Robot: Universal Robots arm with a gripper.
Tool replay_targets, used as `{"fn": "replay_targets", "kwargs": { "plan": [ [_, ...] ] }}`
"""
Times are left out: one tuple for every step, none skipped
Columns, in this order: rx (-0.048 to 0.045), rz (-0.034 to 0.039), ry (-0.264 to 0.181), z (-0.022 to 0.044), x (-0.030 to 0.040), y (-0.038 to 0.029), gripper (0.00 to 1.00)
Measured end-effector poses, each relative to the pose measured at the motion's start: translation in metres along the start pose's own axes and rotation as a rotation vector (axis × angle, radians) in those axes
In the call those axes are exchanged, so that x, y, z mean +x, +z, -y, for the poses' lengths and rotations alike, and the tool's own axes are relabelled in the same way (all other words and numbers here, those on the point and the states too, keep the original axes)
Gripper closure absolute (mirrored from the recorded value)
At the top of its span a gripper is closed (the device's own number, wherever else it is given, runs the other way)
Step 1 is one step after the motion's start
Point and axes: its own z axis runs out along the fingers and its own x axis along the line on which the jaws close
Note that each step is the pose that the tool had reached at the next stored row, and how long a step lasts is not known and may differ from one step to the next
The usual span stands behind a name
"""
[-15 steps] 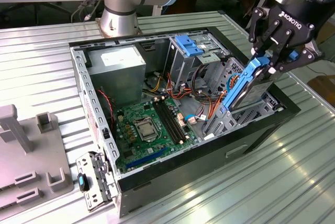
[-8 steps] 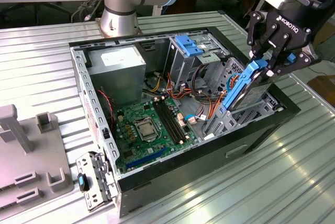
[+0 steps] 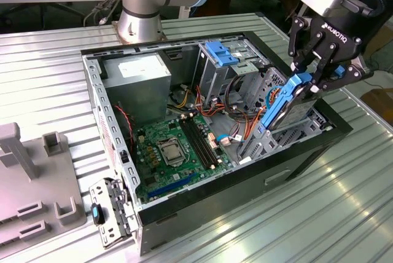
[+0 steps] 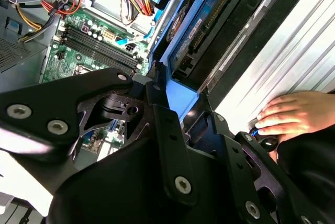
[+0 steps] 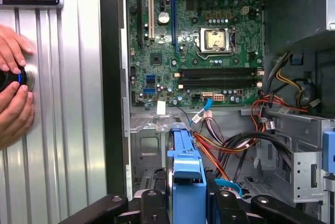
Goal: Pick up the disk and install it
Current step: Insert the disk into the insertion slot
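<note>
The disk (image 3: 287, 108), a grey drive in a bright blue carrier, stands on edge and tilted at the exterior view's right end of the open computer case. My gripper (image 3: 313, 82) is shut on its upper end from above. The lower end reaches down into the grey metal drive cage (image 3: 255, 143); how deep it sits I cannot tell. In the first wrist view the blue carrier (image 5: 186, 164) runs out from between my fingers (image 5: 152, 203) toward the cage. In the second wrist view the disk (image 4: 201, 30) lies past the blue carrier end (image 4: 180, 98) clamped in the black jaws.
Inside the case are a green motherboard (image 3: 172, 152), a power supply (image 3: 138, 78), cable bundles (image 3: 236, 106) and a fixed blue bracket (image 3: 221, 51) on the upper cage. A person's hands (image 5: 13, 85) rest on a knob (image 5: 15, 77) on the ribbed metal table (image 3: 295, 214). A grey fixture (image 3: 31, 183) stands at the left.
</note>
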Motion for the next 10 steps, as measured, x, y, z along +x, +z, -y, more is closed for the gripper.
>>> {"fn": "replay_targets", "kwargs": {
  "plan": [
    [0.0000, 0.0000, 0.000, 0.0000, 0.0000, 0.0007, 0.63],
    [0.0000, 0.0000, 0.000, 0.0000, 0.0000, 0.0020, 0.63],
    [0.0000, -0.0001, 0.000, 0.0000, 0.0000, 0.0032, 0.63],
    [0.0001, 0.0000, 0.000, 0.0000, 0.0000, 0.0039, 0.63],
    [0.0000, -0.0001, 0.000, 0.0000, 0.0000, 0.0052, 0.63],
    [-0.0001, 0.0000, 0.000, 0.0000, 0.0000, 0.0061, 0.63],
    [0.0000, 0.0000, 0.000, 0.0000, 0.0000, 0.0070, 0.63],
    [0.0000, 0.0000, 0.000, 0.0000, 0.0000, 0.0077, 0.63],
    [0.0000, 0.0000, 0.000, 0.0000, 0.0000, 0.0087, 0.63],
    [0.0000, -0.0001, 0.000, 0.0000, 0.0000, 0.0096, 0.63]
  ]
}}
